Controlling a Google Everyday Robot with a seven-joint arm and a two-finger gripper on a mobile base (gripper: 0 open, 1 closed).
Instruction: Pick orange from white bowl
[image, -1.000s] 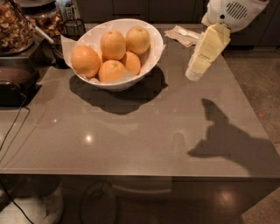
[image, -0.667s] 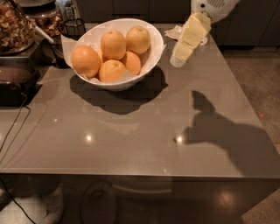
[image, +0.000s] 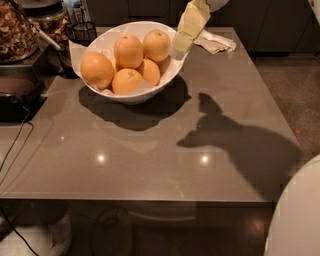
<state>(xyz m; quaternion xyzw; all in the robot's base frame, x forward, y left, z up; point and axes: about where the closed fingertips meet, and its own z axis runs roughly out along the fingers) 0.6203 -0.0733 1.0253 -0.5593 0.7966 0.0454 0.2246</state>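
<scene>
- Shifted left since a second ago: gripper, from over the bare surface to the right rim of the white bowl; arm shadow carried left across the surface too.
- Gripper now: hanging tilted at the bowl's right edge, tip just beside the rim and near the rightmost orange; holding nothing; open.
- Task progress, by judgement: early, still in the approach. No orange touched, none lifted. Left to do: reaching in over the rim, closing on one fruit, raising it clear of the bowl.
- White bowl: near the back left of the surface, lined with white paper poking up at its left side.
- Inside: five oranges, heaped and touching, with the leftmost orange against the paper and two more stacked on top.
- Beyond the bowl: crumpled napkin at the back right, well apart from the fruit.
- Far left: glass jar of brown dry food, exact contents unclear.
</scene>
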